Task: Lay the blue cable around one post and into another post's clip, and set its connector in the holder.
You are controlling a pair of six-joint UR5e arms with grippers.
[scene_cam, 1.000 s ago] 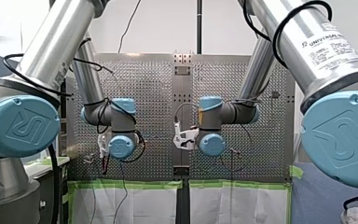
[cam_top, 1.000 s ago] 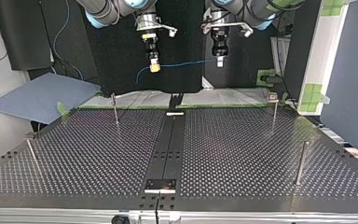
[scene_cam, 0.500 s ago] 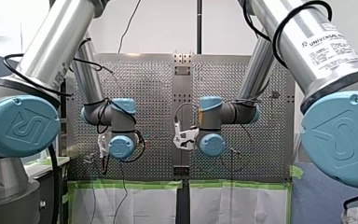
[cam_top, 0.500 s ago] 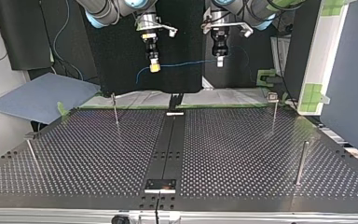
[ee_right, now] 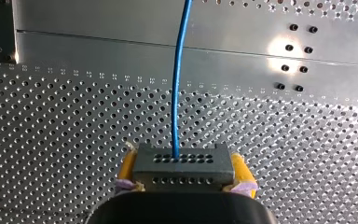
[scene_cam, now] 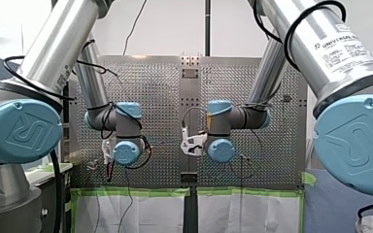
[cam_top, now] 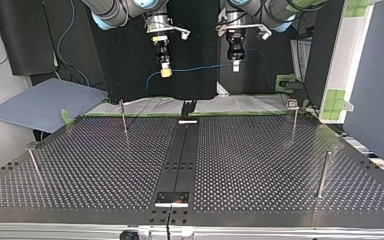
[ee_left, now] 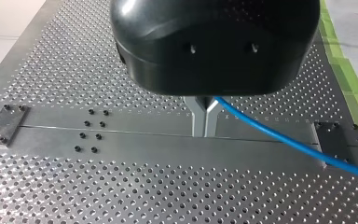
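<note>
1. Front view: bright, even light off the white wall, with soft highlights down the silver tubes of my left arm and my right arm.
2. Top view: the black backdrop is dim and the table has a pale sheen.
3. Right wrist view: a hot glare spot sits on the centre rail.
4. Left wrist view: flat light, with a dull gloss on the black housing of my left gripper.

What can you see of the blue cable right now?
The blue cable is thin and smooth, and it looks plastic-sheathed. It hangs well above the perforated table, strung almost level between the two grippers, and touches none of the posts. One end enters a dark grey, hole-dotted connector clamped between my right gripper's yellow pads. Farther along, my left gripper's metal fingers pinch it, and it runs on past them out of the left wrist view.
</note>
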